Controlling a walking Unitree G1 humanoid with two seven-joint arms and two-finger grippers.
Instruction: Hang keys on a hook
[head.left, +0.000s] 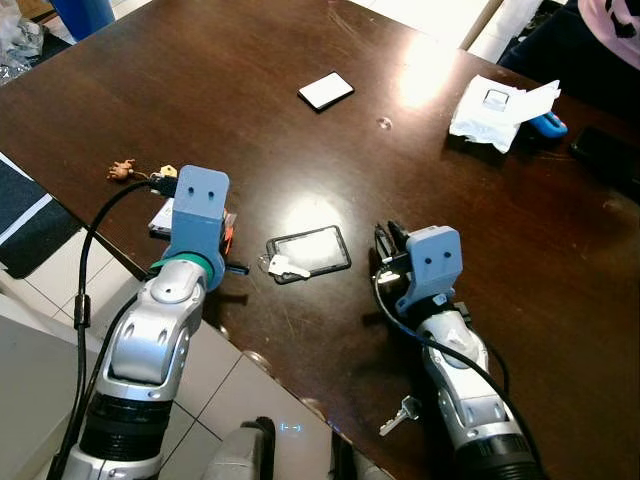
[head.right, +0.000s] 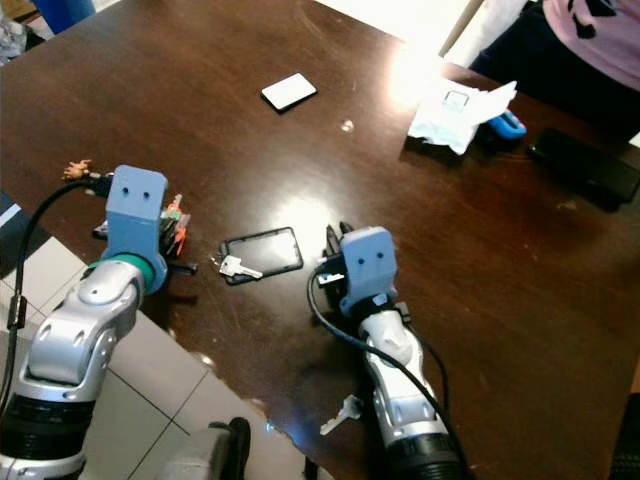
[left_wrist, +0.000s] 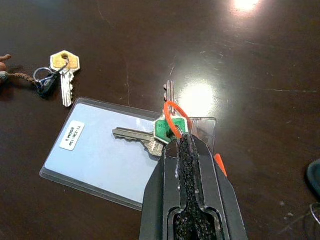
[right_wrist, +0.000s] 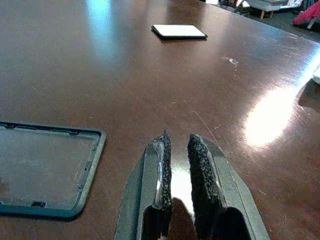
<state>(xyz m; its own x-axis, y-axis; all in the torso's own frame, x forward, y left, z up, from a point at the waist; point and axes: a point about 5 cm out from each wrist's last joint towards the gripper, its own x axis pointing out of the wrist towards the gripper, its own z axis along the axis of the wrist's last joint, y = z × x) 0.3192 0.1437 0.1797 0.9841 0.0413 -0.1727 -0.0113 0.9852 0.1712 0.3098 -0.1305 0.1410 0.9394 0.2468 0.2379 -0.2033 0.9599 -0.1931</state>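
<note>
Keys lay on a dark wooden tabletop (head.left: 300, 160) with both grippers low over its near edge.

The left gripper (left_wrist: 176, 139) sat at the near-left edge, its fingers (left_wrist: 187, 165) pressed together on an orange ring (left_wrist: 174, 116) that carried a green-headed key (left_wrist: 165, 131); a plain silver key (left_wrist: 135, 136) lay beside it on a clear laminated card (left_wrist: 100, 160) bearing a small white label. Another key with a tan head (left_wrist: 65, 67) lay just beyond the card, joined to a dark clip and a braided cord. The right gripper (right_wrist: 176, 145) rested near the middle of the near edge, fingers slightly apart and holding nothing, beside a dark badge holder (head.left: 312, 250) with a silver key (head.left: 283, 266) at its corner. One more key (head.left: 400, 415) lay at the near edge by the right arm.
</note>
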